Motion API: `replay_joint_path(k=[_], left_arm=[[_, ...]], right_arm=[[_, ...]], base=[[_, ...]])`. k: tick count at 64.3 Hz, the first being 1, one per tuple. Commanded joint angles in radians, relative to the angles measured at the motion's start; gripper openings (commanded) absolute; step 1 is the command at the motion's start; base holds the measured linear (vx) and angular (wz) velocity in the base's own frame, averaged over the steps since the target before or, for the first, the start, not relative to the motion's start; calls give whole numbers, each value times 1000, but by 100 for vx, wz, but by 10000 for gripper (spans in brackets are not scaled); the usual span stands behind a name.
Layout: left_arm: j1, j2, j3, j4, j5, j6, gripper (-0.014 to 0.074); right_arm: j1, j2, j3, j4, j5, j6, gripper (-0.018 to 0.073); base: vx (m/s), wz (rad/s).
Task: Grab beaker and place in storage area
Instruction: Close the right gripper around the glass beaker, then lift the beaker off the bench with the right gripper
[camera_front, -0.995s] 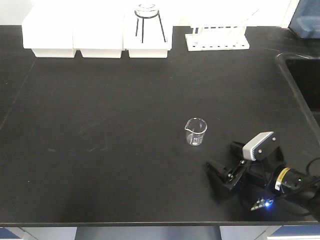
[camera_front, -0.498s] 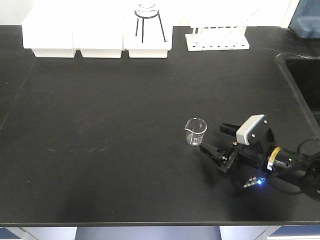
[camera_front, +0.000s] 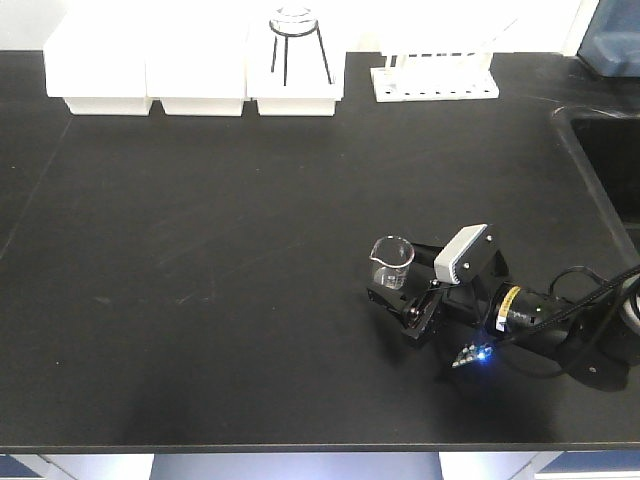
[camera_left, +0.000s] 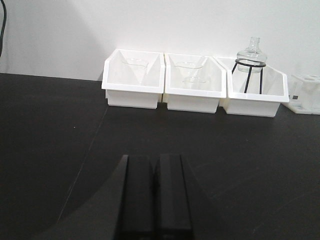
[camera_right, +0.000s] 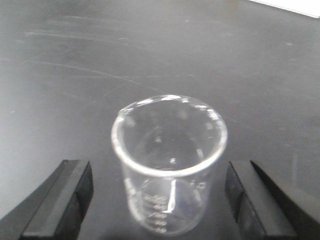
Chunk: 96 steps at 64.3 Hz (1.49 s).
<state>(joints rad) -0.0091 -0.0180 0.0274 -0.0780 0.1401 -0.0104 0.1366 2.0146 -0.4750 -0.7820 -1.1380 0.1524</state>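
Two arms are on the rig, and only one is doing anything. Starting at the left, my left gripper hangs well above the matte black worktop. Its fingers are pressed flat together on nothing. Its camera looks across to the three white plastic bins along the rear edge, the round glass flask on a black tripod stand at the rightmost bin, and the white test-tube rack beyond. None of that has shifted over the last second.

Further right, the small clear glass beaker stands upright on the worktop where it was.

What has changed is the right gripper. A second ago it lay well off to the beaker's lower right, and half a second ago it was just beside the glass. Now its black fingers are spread wide, one on each side of the beaker. My wrist view shows a dark gap on both sides, so nothing is touching yet, and the right-hand gap looks the narrower.

I judge the approach done and the squeeze next. I would close gently, since a lopsided contact could nudge or tip thin glass. The beaker is not yet in the storage area, so the whole carry is still ahead.
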Motion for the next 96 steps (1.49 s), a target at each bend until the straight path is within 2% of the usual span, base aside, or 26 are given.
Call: replay_joint_path(k=[1, 39, 49, 72, 88, 96], left_arm=[[0, -6, -20, -10, -96, -7, -6], [0, -6, -20, -10, -98, -7, -6], [0, -6, -20, -10, -98, -7, -6], [0, -6, -20, -10, -98, -7, -6], [0, -6, -20, -10, -98, -7, -6], [0, -6, -20, -10, -99, -7, -6]], right_arm=[[0, -33, -15, 29, -182, -13, 595], [0, 17, -76, 8, -205, 2, 595], [1, 17, -105, -5, -201, 4, 564], [1, 17, -117, -10, -170, 14, 404], [1, 17, -117, -8, -179, 12, 230], [-1, 5, -117, 0, -205, 12, 204]], base=[[0, 0], [0, 0], [0, 0], [0, 0], [0, 0], [0, 0]])
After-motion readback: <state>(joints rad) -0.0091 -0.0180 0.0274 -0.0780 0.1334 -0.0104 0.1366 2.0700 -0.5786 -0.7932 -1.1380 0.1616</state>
